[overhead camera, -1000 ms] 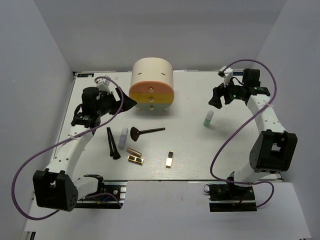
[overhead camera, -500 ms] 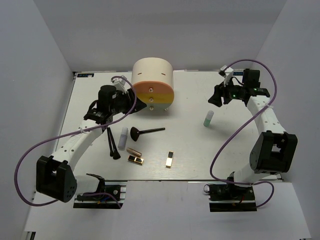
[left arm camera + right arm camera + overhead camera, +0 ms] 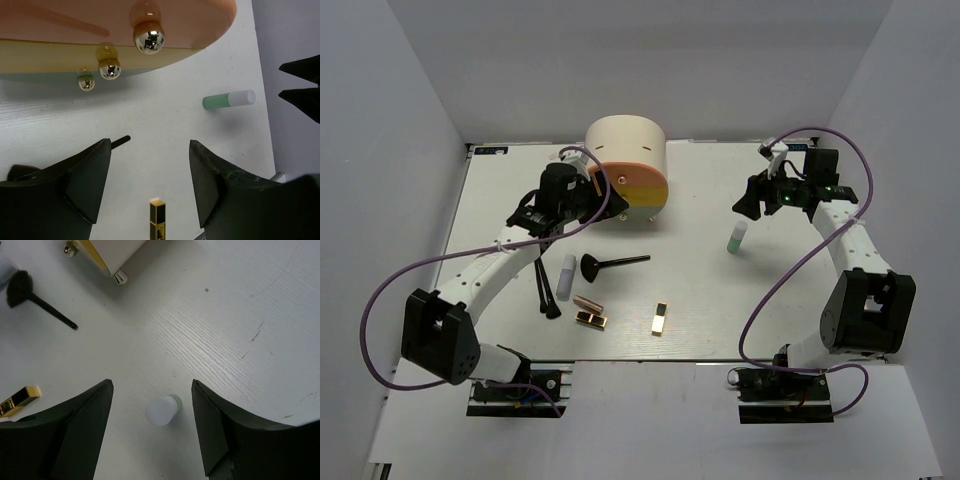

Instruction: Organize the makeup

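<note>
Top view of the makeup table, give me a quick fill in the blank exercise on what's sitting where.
The mint-green bottle has a ___ cap. The gripper nearest it is the ___ one. The cream box shows ___ shiny knobs. Gold-and-black cases number ___.
Missing words: white; right; three; two.

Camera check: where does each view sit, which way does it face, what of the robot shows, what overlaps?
Top external: fixed high behind the arm bases, looking down on the table; both arms whole, left gripper and right gripper included.
Left wrist: on the left arm, faces the knobbed front of the drawer box; its own fingers at the bottom.
Right wrist: on the right arm, looks down at the mint-green bottle; its own fingers either side.
Shared: all three show the bottle and the box.
</note>
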